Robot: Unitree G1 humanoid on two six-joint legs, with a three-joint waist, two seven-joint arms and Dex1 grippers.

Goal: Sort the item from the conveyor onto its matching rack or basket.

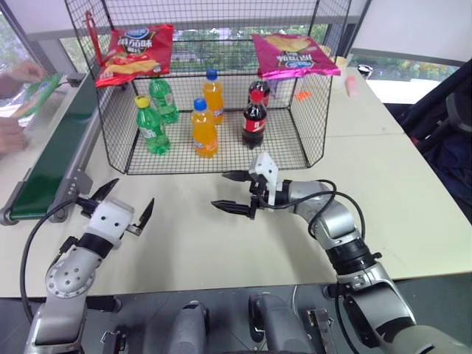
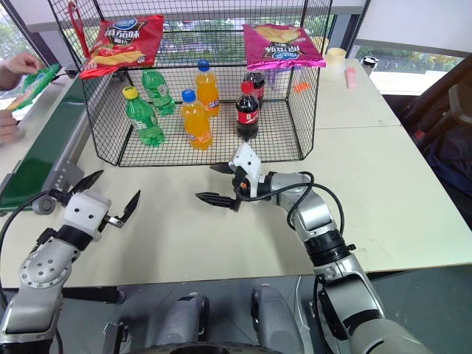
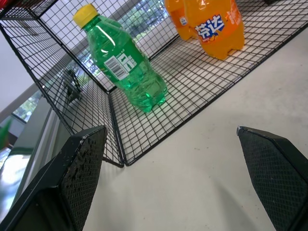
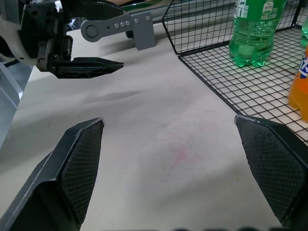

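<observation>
While a person's hand [image 1: 22, 74] holds the green crisp bag [image 1: 40, 92] over the conveyor [image 1: 51, 158], I keep left tool [image 1: 114, 206] and right tool [image 1: 234, 193] wide, empty, waiting over the table in front of the cage.

Conveyor [image 1: 51, 158] left of cage [image 1: 214, 88]

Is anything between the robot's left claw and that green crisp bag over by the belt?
Yes: a person's hands hold the green crisp bag above the far end of the conveyor, so it isn't free to take yet. The left gripper is open over the table, with the conveyor's grey rail between it and the bag.
</observation>
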